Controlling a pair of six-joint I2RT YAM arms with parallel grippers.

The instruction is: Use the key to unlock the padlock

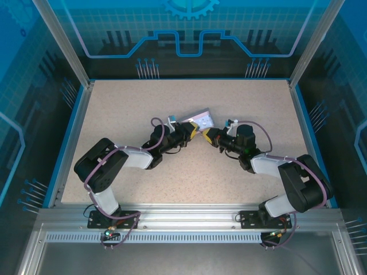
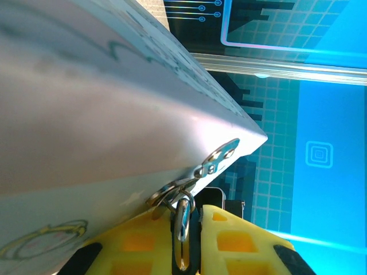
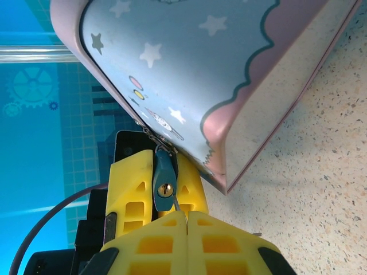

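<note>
1. Padlock point(image 3: 164, 180) first: in the right wrist view I see its dark body hanging from the hasp point(image 2: 221, 156) on the edge of the tin box point(image 3: 189, 63). Its brassy keyhole point(image 3: 165, 189) faces my right wrist camera.
2. My left gripper point(image 2: 191, 216) is clamped on the padlock. The left wrist view shows the metal shackle point(image 2: 182, 220) running down between its yellow fingers, so the lock is steadied rather than dangling.
3. The key point(image 3: 176, 203) is a thin sliver pinched in my right gripper point(image 3: 187, 216), whose fingers are pressed fully together. Its tip is just short of the keyhole; it has not entered.
4. I judge the step in hand to be insertion: lock held, key presented at the slot, shackle not yet released.
5. The next move, as I read it, calls for a small straight push along the key's axis, then a wrist roll. With so thin a key, any sideways load could bend it or twist it in the pads.
6. The tin box is tilted, with one edge close to the speckled table point(image 3: 321, 172); from the top camera both arms meet at it mid-table.
7. Count: one padlock, one key, one tin box, two grippers.
</note>
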